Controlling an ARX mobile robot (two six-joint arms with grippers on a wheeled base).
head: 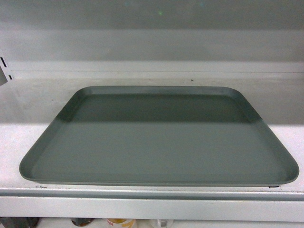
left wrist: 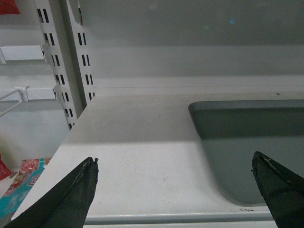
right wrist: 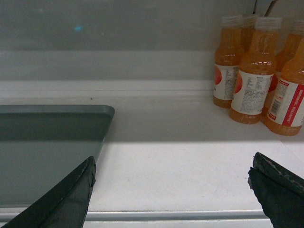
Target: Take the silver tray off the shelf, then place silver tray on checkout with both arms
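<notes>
Tray (head: 159, 142) flat on shelf (head: 28, 142), near front lip; matte grey-silver, rounded corners, low upturned rim, nothing on it; left gripper (left wrist: 175, 185) spread wide in front of tray's left edge; right gripper (right wrist: 171, 185) spread wide in front of tray's right edge; orange drink bottles (right wrist: 254, 76) stand further right.

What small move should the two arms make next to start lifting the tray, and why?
Probably each arm should advance toward its side of the silver tray. The tray lies flat on the shelf, untouched. The left gripper and right gripper are open in front of the shelf lip, each with one finger near a tray side edge, holding nothing.
</notes>
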